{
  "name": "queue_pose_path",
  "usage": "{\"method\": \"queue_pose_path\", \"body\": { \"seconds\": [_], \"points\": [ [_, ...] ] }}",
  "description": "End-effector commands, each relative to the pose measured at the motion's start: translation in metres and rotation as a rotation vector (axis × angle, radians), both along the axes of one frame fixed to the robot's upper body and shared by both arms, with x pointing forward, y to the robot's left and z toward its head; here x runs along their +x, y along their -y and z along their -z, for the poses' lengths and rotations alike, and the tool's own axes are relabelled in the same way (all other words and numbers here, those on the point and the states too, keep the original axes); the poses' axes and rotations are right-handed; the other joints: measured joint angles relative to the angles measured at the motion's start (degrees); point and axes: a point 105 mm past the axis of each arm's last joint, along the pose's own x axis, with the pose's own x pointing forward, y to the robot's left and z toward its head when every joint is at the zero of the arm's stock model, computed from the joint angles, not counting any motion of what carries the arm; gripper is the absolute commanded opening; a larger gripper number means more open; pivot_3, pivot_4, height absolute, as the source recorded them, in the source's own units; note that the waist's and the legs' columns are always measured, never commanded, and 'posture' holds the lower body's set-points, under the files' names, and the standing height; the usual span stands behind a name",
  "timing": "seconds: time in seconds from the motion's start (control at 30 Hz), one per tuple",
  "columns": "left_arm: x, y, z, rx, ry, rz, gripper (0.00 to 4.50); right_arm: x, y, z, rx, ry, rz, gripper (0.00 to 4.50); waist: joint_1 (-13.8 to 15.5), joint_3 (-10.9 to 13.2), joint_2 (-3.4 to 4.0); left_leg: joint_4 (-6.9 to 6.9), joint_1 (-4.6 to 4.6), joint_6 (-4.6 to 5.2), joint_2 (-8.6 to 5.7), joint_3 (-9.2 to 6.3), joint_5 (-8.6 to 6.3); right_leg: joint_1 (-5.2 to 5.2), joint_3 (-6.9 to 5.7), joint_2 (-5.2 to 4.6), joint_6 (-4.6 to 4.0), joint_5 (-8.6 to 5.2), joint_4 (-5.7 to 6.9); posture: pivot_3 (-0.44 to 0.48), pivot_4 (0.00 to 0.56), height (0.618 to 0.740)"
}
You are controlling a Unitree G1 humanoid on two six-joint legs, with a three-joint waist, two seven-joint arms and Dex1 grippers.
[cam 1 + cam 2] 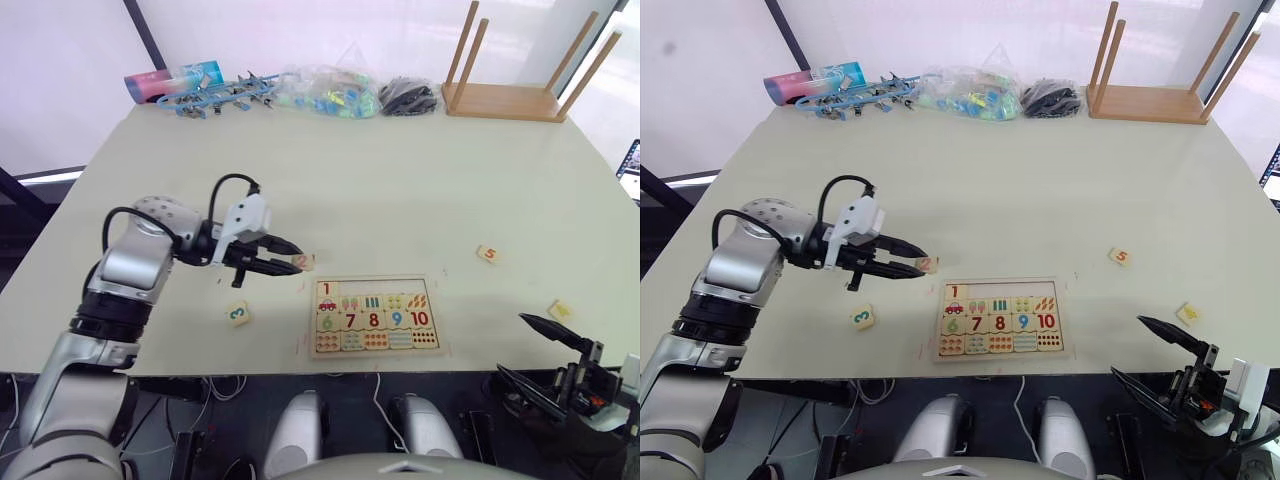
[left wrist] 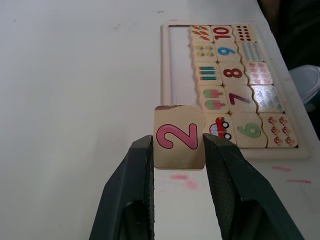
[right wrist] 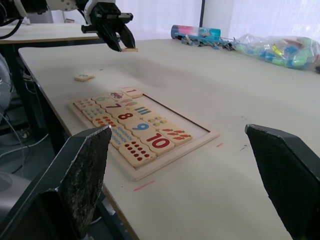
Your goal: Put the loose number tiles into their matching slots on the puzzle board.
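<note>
I hold the pink 2 tile pinched between the two fingers of my left gripper, lifted off the table just beyond the board's left far corner. My right gripper hangs with its fingers spread wide and empty, off the table's near edge toward the right corner.

The move ahead turns on one relation: the empty slots form the far row of the board, and the red 1 tile already sits at that row's left end. The slot for my tile is the next one along, so it lies a short way to the right of and slightly nearer than where my left fingers are now. My left arm is plainly the nearer one. The tile looks roughly squared to the board in the wrist view, so I judge little turning is needed.

The green 3 tile lies on the table left of the board near the front edge; the orange 5 tile lies to the right, and another tile further right, its numeral too small to read. The edges where my fingers press the 2 are hidden behind the fingers themselves.
</note>
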Motion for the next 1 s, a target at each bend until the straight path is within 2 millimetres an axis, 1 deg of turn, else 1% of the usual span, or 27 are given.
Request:
{"method": "queue_pose_path", "body": {
  "seconds": [0.03,0.33,0.6,0.73,1.0],
  "points": [
    [-0.001,0.018,-0.003,0.030,0.056,0.043,0.95,0.000,-0.003,-0.007,-0.004,0.043,-0.003,4.50,0.00,0.00,0.00,0.00,0.00,0.00,-0.01,0.01,0.00,0.00,0.03,0.00,0.00,0.00,0.00,0.000,0.150,0.740],
    [-0.002,0.044,0.012,0.132,0.067,0.090,0.95,0.000,-0.004,-0.009,0.001,0.054,0.009,4.50,0.00,0.00,0.00,0.03,0.00,0.00,-0.04,0.03,0.00,0.01,0.48,0.34,0.00,0.00,0.00,0.000,0.150,0.740],
    [0.000,0.061,0.019,0.184,0.056,0.055,0.95,0.000,-0.005,-0.012,-0.002,0.061,0.013,4.50,0.01,0.00,0.00,0.03,0.01,0.01,-0.04,0.01,0.00,0.00,0.67,0.51,0.01,-0.01,-0.01,0.000,0.150,0.740],
    [-0.005,0.070,0.023,0.189,0.031,0.045,0.95,0.000,-0.005,-0.013,-0.006,0.059,0.016,4.50,-0.02,0.00,0.00,0.04,0.00,0.01,-0.04,0.00,0.00,0.01,1.09,0.79,0.00,-0.02,-0.02,0.000,0.150,0.740],
    [-0.006,0.079,0.028,0.217,0.033,0.001,0.95,-0.001,-0.005,-0.013,-0.007,0.057,0.021,4.50,-0.03,0.00,0.00,0.04,0.05,0.01,-0.03,0.02,0.01,0.00,1.48,0.92,0.07,-0.05,-0.01,0.000,0.150,0.740]
  ]
}}
